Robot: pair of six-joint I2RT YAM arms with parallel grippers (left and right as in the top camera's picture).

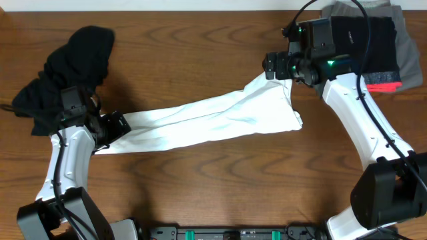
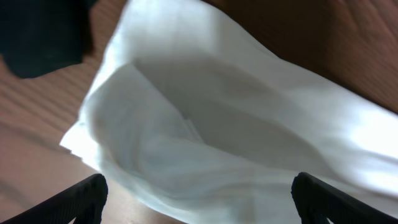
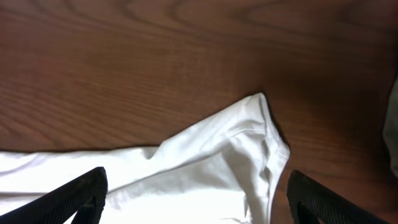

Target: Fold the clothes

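Overhead view evenly lit, sharp; left wrist view blurred, white cloth (image 2: 217, 124) glaring.

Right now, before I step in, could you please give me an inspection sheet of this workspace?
Surface: brown wooden table.
Job's things: white garment stretched across the middle; black clothes pile at left; folded stack at right rear.
Clutter: nothing seen.
Hands: left hand open at the garment's left end; right hand open over its right corner.
Cables: black cable along the right arm.
Surroundings: nothing seen.
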